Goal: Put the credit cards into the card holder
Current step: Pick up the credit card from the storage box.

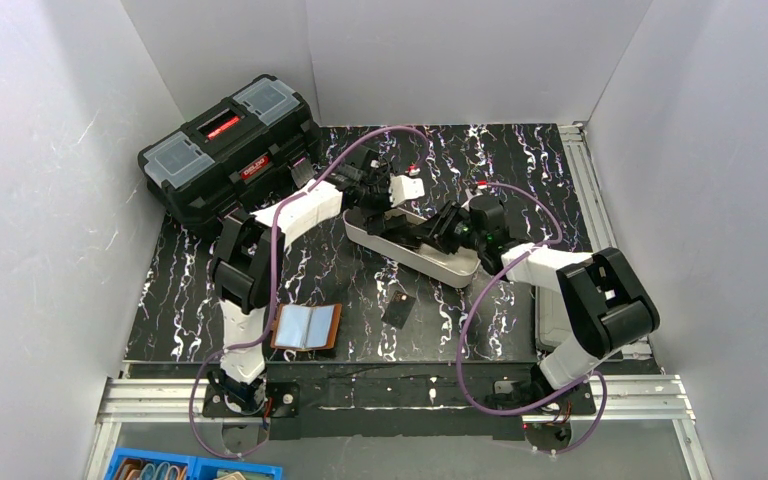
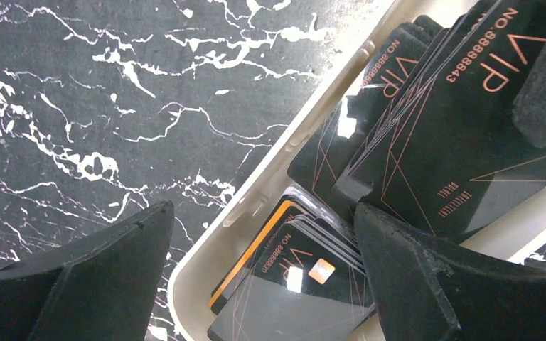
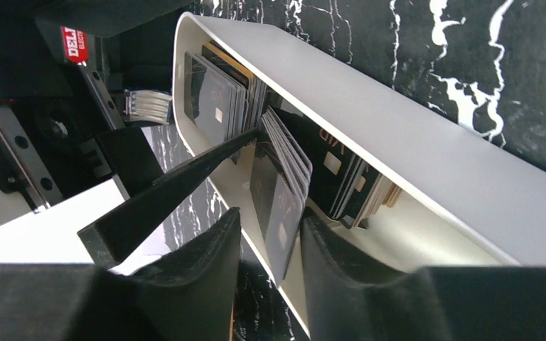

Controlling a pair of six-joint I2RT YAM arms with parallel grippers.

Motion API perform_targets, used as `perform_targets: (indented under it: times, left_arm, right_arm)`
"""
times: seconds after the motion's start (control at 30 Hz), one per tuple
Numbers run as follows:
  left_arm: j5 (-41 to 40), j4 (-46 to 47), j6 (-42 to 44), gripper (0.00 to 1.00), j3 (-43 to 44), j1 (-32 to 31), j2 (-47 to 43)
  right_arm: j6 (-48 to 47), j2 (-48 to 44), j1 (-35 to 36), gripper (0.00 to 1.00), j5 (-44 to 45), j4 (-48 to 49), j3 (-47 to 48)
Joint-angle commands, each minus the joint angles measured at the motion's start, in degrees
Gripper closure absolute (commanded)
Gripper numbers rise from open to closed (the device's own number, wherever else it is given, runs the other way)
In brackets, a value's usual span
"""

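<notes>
Several black credit cards stand and lie in the long white tray (image 1: 457, 265). In the left wrist view a stack of the cards (image 2: 306, 277) lies at the tray's end and more cards (image 2: 455, 135) lean beyond. My left gripper (image 2: 263, 241) is open wide, one finger (image 2: 99, 277) outside the tray's rim (image 2: 206, 249) and the other over the cards. My right gripper (image 3: 274, 263) is closing, its jaws either side of a small tilted bunch of cards (image 3: 281, 192), with a gap at the left finger (image 3: 199, 277). One card (image 1: 397, 308) lies loose on the table. The brown card holder (image 1: 305, 327) lies open near the left arm's base.
A big black toolbox (image 1: 230, 150) stands at the back left. Both grippers (image 1: 390, 195) (image 1: 442, 230) crowd over the tray at mid-table. White walls close in the table on three sides. A blue bin (image 1: 160, 467) sits below the near edge.
</notes>
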Motion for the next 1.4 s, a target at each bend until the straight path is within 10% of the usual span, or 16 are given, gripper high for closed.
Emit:
perform_targets:
  times: [0.0,0.27,0.8,1.37]
  left_arm:
    - [1.8,-4.7,-3.0,0.01,2.3,0.1,-3.7]
    - [5.4,-15.8,-7.3,0.01,7.9,5.9,-12.1]
    - [31.2,-35.3,-24.8,0.01,17.7,15.3,-13.6]
    - [52.9,-28.7,-39.4,0.15,16.0,18.0,-7.1]
  right_arm:
    - [-1.2,0.8,1.2,0.65,0.2,0.0,4.2]
    - [-2.3,-0.1,1.3,0.99,1.9,-4.5,6.7]
    - [-5.7,-16.5,-2.1,0.99,-8.4,0.4,1.2]
    - [1.3,-16.8,-5.7,0.99,-20.3,15.8,-0.1]
